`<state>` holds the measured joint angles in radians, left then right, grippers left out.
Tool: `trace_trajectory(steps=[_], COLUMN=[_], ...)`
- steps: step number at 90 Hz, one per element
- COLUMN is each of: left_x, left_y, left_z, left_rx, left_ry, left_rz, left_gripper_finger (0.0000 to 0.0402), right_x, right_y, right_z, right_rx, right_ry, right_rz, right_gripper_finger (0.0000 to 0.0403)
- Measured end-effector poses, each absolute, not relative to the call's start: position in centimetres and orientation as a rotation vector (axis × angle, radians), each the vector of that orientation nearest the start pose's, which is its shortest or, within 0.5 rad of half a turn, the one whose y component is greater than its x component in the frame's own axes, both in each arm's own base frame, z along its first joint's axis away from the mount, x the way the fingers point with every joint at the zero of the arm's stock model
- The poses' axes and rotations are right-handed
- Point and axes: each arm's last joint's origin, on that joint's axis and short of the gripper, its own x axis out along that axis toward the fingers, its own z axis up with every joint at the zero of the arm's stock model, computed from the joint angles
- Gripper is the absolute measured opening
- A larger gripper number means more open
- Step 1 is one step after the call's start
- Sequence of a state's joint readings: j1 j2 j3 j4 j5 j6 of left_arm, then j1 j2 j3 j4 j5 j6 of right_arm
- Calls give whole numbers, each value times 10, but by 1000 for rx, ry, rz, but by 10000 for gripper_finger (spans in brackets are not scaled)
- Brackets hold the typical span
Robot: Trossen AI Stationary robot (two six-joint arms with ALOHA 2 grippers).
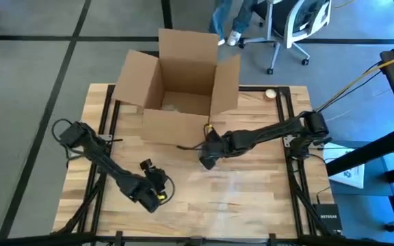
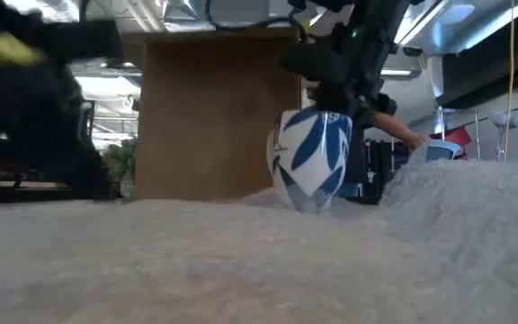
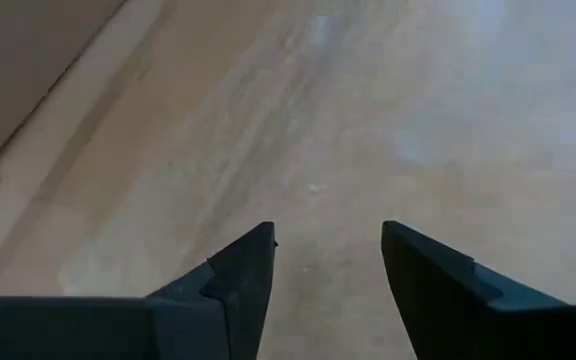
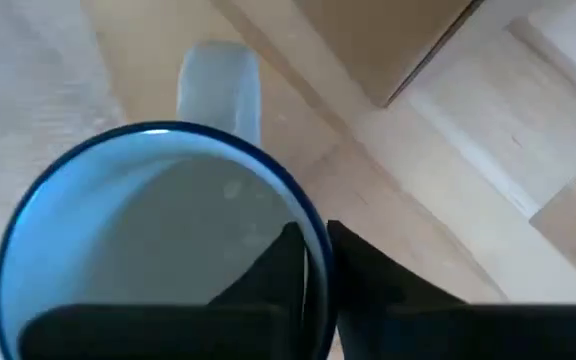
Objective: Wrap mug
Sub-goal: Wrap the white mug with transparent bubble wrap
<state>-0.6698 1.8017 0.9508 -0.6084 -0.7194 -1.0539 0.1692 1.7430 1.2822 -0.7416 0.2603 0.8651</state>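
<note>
At table centre, just before the box (image 1: pixel 183 82): mug (image 2: pixel 313 160) upright, rim pinched by right gripper (image 1: pixel 207 158). Toward five o'clock, bubble wrap (image 1: pixel 252 195). At eight o'clock, left gripper (image 1: pixel 157 198) spread, empty, farther off.

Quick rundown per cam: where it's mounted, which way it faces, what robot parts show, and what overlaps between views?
High: overhead, straight down on the table, cardboard box, both arms.
Low: table height, level across the bubble wrap to the mug, hanging from the right pincer.
Left wrist: faces down at the wrap; left pincer open, empty.
Right wrist: looks into the mug; right pincer pinches its rim.
Shared: low and right wrist both show the mug; high shows both pincers.
</note>
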Motion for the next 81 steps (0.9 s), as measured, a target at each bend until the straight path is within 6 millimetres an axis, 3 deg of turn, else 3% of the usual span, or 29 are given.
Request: trace_trajectory(steps=[15, 28, 50, 68, 81], left_x=[239, 233, 235, 235, 240], left_y=[-161, -156, -158, -160, -166], left_z=[122, 126, 128, 131, 143], left_rx=[-15, -24, -47, -58, -81], left_ry=[971, 976, 967, 1005, 1029], left_rz=[660, 725, 703, 682, 616], left_gripper_finger=[170, 170, 170, 170, 170], right_x=[338, 336, 341, 354, 357], right_y=[84, 117, 139, 146, 148], right_z=[250, 255, 243, 229, 216], right_rx=[487, 478, 448, 473, 472], right_ry=[994, 979, 932, 936, 976], right_rz=[-375, -255, -243, -179, -194], right_gripper_finger=[8, 12, 9, 9, 9])
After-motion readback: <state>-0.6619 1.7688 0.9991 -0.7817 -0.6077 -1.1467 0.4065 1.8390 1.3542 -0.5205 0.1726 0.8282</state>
